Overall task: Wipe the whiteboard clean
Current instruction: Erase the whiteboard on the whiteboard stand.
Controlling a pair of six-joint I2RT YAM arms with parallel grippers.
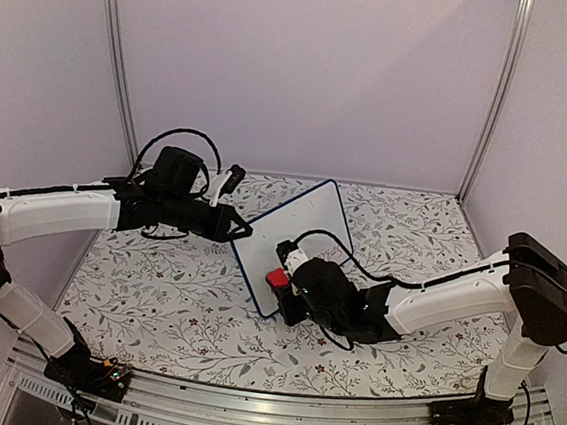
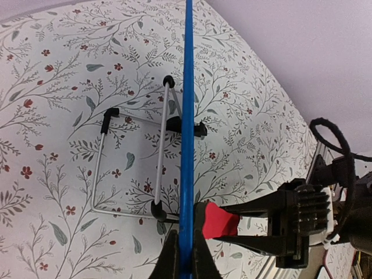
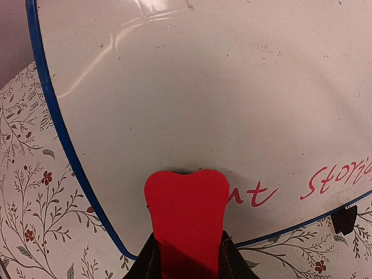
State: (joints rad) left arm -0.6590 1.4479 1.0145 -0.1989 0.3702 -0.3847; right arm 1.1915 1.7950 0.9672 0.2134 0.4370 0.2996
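Observation:
The whiteboard [image 1: 298,236] stands tilted on the table, its glossy white face [image 3: 203,87] toward my right arm and its dark-blue rim [image 2: 187,104] seen edge-on in the left wrist view. Red handwriting [image 3: 337,180] runs along its lower right part. My left gripper [image 1: 245,232] is shut on the board's left rim [image 2: 186,258]. My right gripper [image 1: 286,273] is shut on a small red eraser [image 3: 186,209], whose front end presses against the board's face near the lower left corner. From the left wrist view the eraser [image 2: 220,221] touches the board well below my left fingers.
A white wire stand [image 2: 131,165] with black tips lies behind the board on the floral tablecloth [image 1: 156,281]. Lilac walls and two metal posts [image 1: 118,56] enclose the back and sides. A black clip foot [image 3: 347,220] sits under the board's lower edge.

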